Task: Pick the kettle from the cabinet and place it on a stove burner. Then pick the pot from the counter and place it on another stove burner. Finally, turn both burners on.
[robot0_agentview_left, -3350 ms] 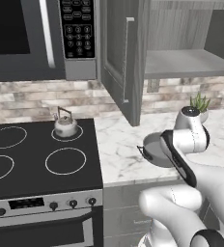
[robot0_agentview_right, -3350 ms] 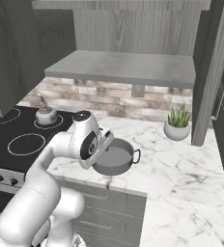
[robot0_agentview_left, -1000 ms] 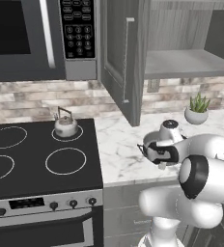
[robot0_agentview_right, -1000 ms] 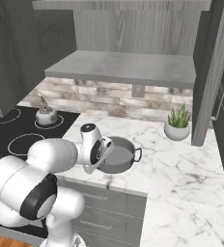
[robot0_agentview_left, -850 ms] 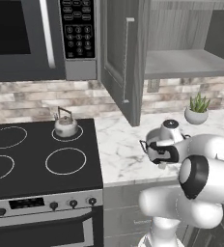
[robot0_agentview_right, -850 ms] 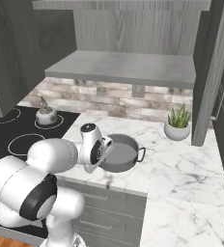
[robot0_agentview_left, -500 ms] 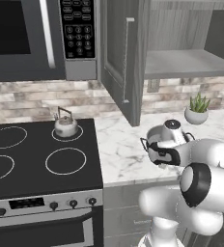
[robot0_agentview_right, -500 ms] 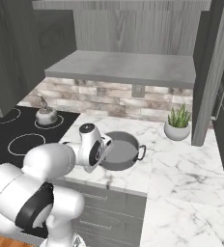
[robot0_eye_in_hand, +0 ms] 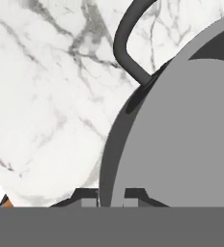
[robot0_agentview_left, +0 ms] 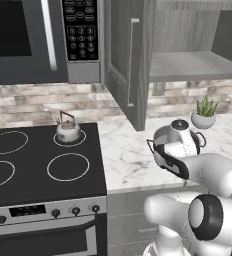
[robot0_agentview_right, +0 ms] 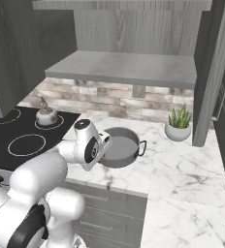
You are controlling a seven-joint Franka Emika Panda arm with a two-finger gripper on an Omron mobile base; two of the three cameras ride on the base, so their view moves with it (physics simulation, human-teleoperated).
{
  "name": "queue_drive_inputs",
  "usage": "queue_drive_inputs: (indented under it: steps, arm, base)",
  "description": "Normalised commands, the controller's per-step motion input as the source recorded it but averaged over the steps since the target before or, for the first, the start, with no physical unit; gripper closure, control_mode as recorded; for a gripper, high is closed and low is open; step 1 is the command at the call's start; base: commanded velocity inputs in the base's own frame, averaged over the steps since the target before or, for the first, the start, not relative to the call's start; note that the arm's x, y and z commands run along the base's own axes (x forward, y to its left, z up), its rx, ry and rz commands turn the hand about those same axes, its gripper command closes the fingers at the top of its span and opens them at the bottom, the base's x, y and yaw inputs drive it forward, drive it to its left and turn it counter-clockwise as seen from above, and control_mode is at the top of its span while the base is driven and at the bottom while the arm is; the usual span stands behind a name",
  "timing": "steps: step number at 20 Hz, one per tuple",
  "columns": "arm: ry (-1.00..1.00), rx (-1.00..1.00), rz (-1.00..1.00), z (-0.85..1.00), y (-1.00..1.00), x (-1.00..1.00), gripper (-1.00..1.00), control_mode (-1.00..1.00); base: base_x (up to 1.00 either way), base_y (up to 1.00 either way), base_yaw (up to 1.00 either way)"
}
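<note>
The two small dark finger tips of the gripper (robot0_eye_in_hand: 111,195) stand close together, one on each side of the thin rim wall of the wide shallow grey metal pot (robot0_eye_in_hand: 181,135), pinching that rim between them. In the hand view the pot's grey inside lies to the right of the rim, and one of its dark loop handles (robot0_eye_in_hand: 128,38) arches off the rim further along, above the white marble counter with grey veins (robot0_eye_in_hand: 46,106).

From the right base view, the pot (robot0_agentview_right: 118,145) is held slightly above the counter (robot0_agentview_right: 182,179) just right of the black glass cooktop (robot0_agentview_right: 17,135), and the arm's white wrist covers its near left edge. A small potted green plant in a white bowl (robot0_agentview_right: 177,127) stands further right, well apart from the pot.

The small rounded silver-grey kettle with a tall arched brown handle (robot0_agentview_left: 67,129) stands on the cooktop's small back-right ring outline (robot0_agentview_left: 70,139). The larger ring (robot0_agentview_left: 68,167) in front of it is bare.

Above the counter, the grey wood-grain wall cabinet (robot0_agentview_left: 188,65) has its panelled door (robot0_agentview_left: 123,60) swung open.
</note>
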Motion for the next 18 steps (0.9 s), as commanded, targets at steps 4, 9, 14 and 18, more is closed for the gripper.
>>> queue_drive_inputs:
  steps: [4, 9, 14, 18]
  arm:
    - [0.04, -0.04, 0.00, 0.39, 0.00, -0.14, 1.00, -1.00]
    - [0.04, -0.02, 0.00, 0.36, 0.00, -0.19, 1.00, -1.00]
    - [0.03, 0.00, 0.00, 0.30, 0.00, -0.31, 1.00, -1.00]
    - [0.02, 0.00, 0.00, 0.34, 0.00, -0.32, 1.00, -1.00]
  base:
    - [0.00, 0.00, 0.00]
    - [0.00, 0.00, 0.00]
    - [0.00, 0.00, 0.00]
    - [0.00, 0.00, 0.00]
